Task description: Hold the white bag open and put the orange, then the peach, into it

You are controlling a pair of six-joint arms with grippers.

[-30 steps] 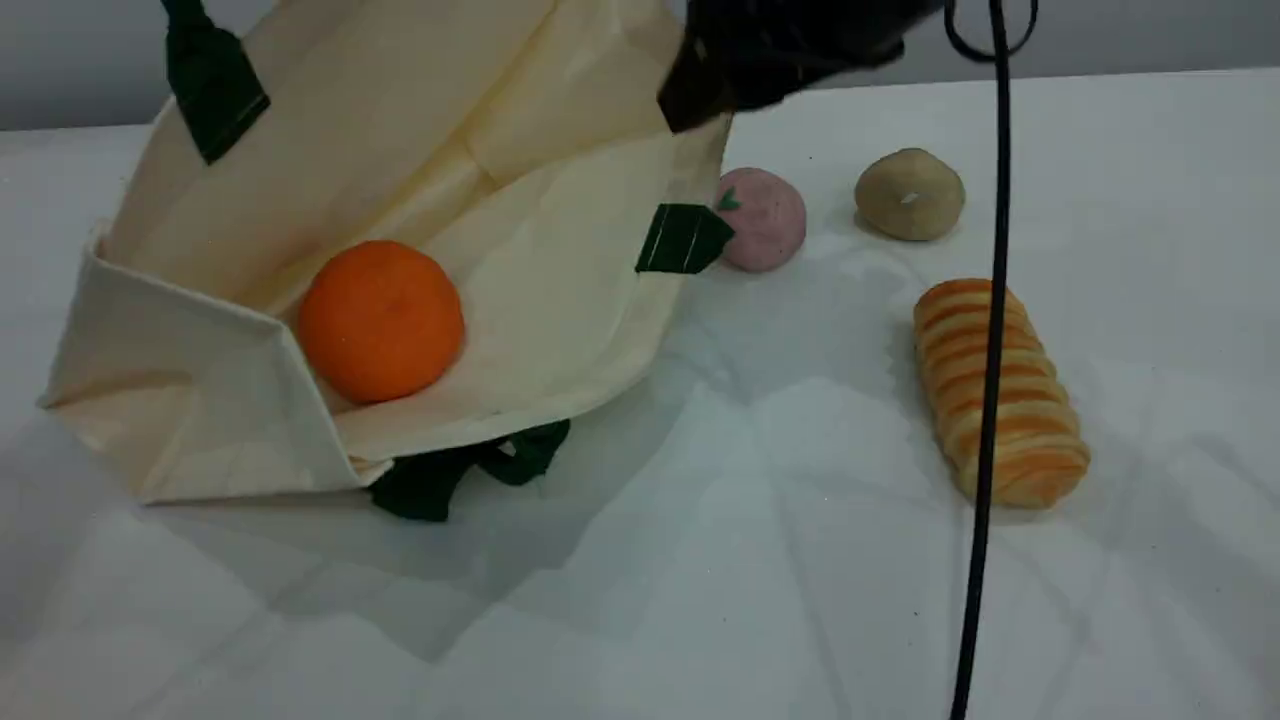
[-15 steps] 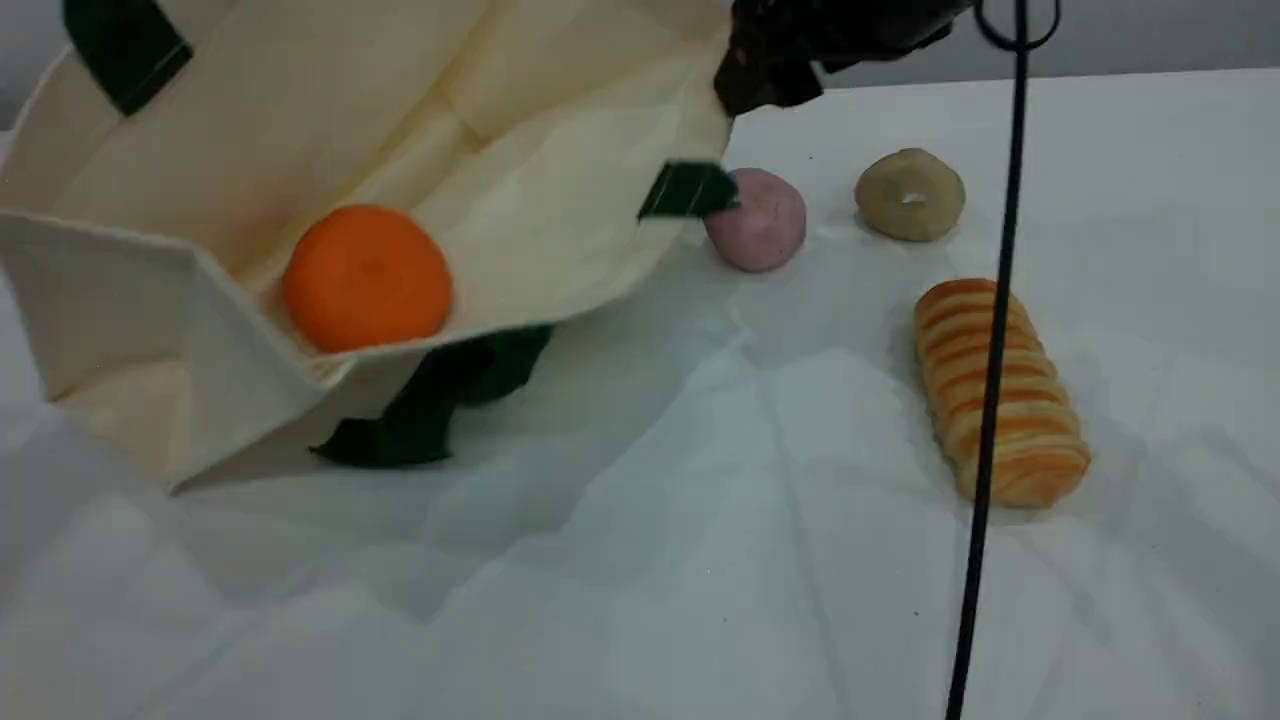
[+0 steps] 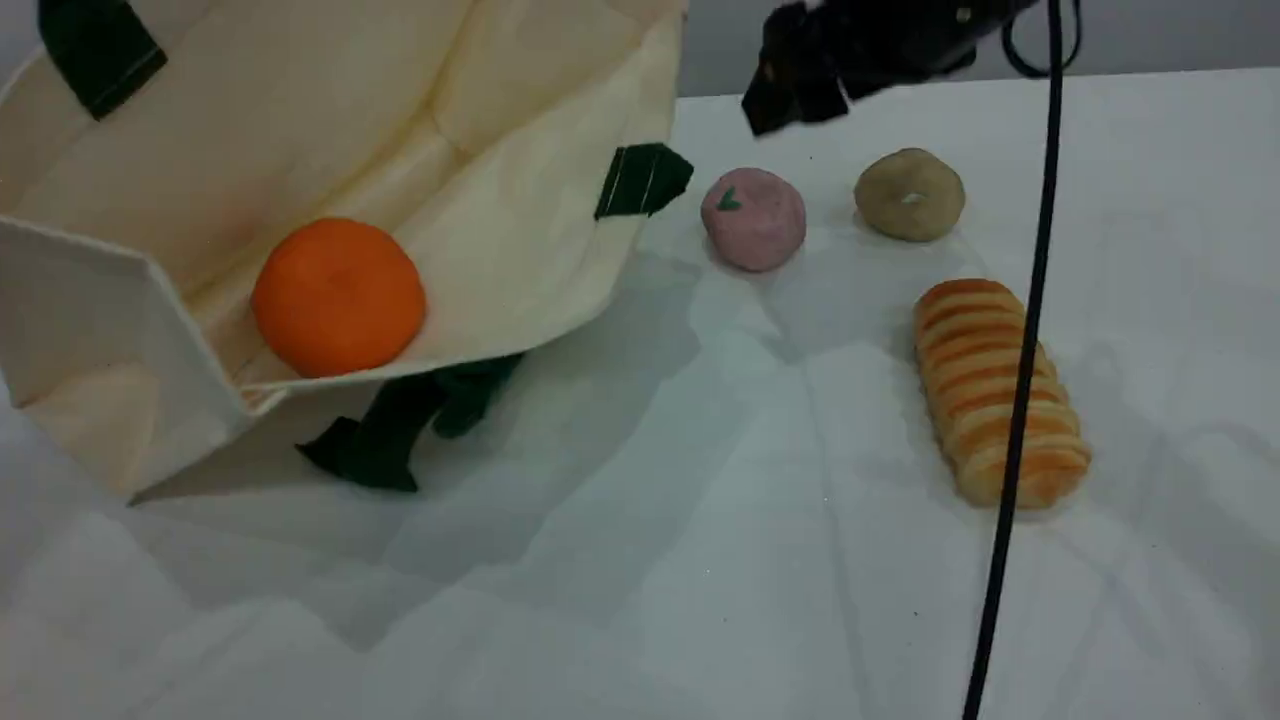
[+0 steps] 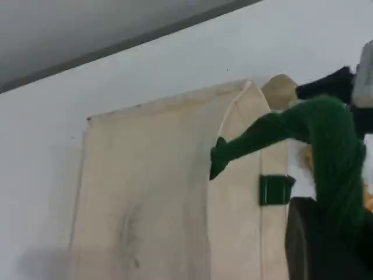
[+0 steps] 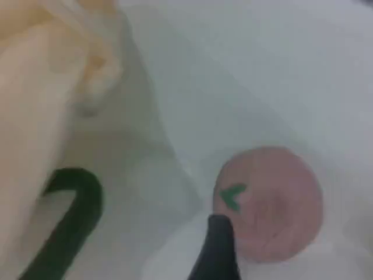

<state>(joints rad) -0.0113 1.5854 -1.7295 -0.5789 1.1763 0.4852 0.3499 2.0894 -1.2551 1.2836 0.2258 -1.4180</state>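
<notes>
The white bag (image 3: 300,130) hangs tilted at the left, mouth open toward the scene camera. The orange (image 3: 338,297) lies inside it on the lower wall. In the left wrist view my left gripper (image 4: 335,221) is shut on the bag's green handle (image 4: 280,125), with the bag's outer side (image 4: 145,192) below. The peach (image 3: 753,218) sits on the table just right of the bag's rim. My right gripper (image 3: 792,92) hovers open above and behind the peach, holding nothing. Its fingertip (image 5: 218,251) shows right beside the peach (image 5: 271,201).
A beige round thing with a white dimple (image 3: 909,193) lies right of the peach. A striped bread loaf (image 3: 1000,390) lies nearer, with a black cable (image 3: 1015,430) hanging in front of it. The bag's other green handle (image 3: 400,430) trails on the white cloth.
The bag has been lifted and drawn left, carrying the orange with it. My right gripper has moved right from the bag's rim to above the peach.
</notes>
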